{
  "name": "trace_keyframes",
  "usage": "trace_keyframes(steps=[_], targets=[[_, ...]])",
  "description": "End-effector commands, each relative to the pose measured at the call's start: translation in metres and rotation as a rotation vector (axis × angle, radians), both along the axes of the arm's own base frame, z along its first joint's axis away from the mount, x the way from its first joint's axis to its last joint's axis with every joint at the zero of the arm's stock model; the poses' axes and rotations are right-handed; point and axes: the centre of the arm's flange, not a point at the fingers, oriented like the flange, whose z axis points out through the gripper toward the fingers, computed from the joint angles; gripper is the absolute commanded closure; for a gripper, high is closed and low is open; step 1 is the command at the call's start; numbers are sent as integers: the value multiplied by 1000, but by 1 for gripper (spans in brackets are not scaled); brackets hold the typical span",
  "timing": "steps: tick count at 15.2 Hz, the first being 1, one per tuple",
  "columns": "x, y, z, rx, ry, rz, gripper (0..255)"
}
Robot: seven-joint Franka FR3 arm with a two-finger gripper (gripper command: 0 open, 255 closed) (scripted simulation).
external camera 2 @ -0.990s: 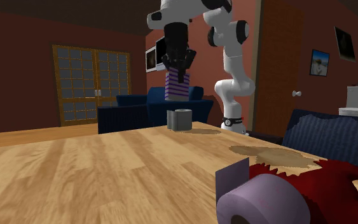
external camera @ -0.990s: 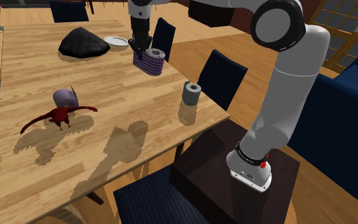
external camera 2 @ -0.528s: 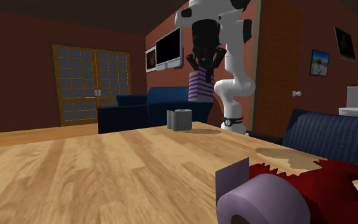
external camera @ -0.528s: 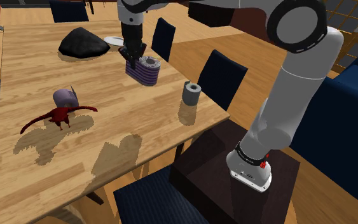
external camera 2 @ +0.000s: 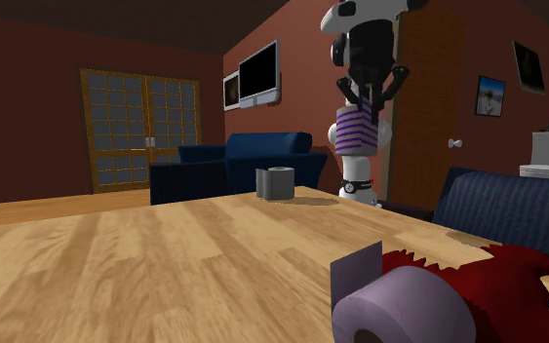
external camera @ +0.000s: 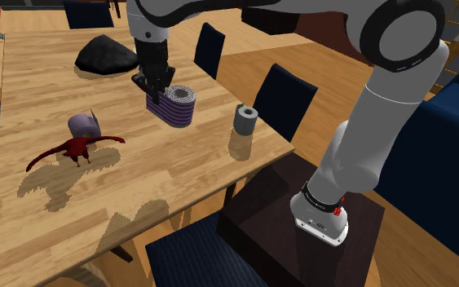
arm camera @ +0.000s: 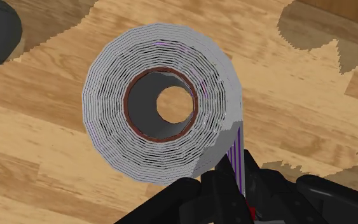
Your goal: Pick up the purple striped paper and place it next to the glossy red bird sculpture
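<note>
Purple and white stripes wrap the paper roll, and it hangs in the air above the wooden surface, clear of the boards. The black tool has it by the upper rim, its two fingers drawn in tight on the wall of the roll. From the wrist view I look straight down through the cardboard core to the wood beneath, with the fingers pinched at the edge where a loose striped flap comes away.

So the lifting is done, by my reckoning. The carrying looks less than half done. In the shoulder view the roll sits between the black mound at the far end and the grey roll near the surface's edge. The glossy red bird sculpture lies well apart from it, off toward that view's left, wings spread in the air above the wood.

What is left, as I judge it, is to bring the roll across to the bird, lower it onto the boards, and open the fingers. A lavender roll already stands just behind the bird, touching it or nearly so. The open wood in front of the wings, or beside them, looks the easier spot to set down.
</note>
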Motion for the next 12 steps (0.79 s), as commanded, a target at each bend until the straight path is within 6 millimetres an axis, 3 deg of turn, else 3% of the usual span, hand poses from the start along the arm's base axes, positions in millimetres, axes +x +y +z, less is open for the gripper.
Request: trace_keyframes(steps=[1, 4, 12], targets=[[-12, 22, -1, 0, -1, -2, 255], [-32, 58, 0, 0, -1, -2, 255], [-32, 58, -43, 0, -1, -2, 255]])
